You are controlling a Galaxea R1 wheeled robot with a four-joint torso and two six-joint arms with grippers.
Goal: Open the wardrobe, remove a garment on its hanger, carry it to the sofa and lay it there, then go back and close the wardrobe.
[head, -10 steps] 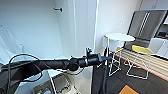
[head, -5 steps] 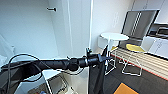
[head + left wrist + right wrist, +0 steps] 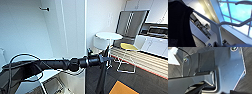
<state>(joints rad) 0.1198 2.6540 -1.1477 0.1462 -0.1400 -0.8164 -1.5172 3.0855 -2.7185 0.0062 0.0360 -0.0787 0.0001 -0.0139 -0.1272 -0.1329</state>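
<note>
The left arm [image 3: 50,64] reaches in from the left side of the head view and stretches level across the middle, ending in the left claw [image 3: 106,59] beside the white wall corner. The claw appears to be closed on the hanger [image 3: 218,26], whose pale bar and curved hook show close up in the left wrist view, though the fingers themselves are hard to make out. The black shirt [image 3: 179,25] hangs from that hanger as a dark limp strip straight down from the claw [image 3: 101,77]. Beyond it stand a round white table [image 3: 109,36], a chair with a yellow seat [image 3: 128,46] just beside it, and white cabinets further right. The floor is dark carpet [image 3: 145,80], with an orange patch [image 3: 122,88] at its near edge. The right wrist view gives the robot's own dark plate over the same carpet; I cannot tell the right claw's state.
</note>
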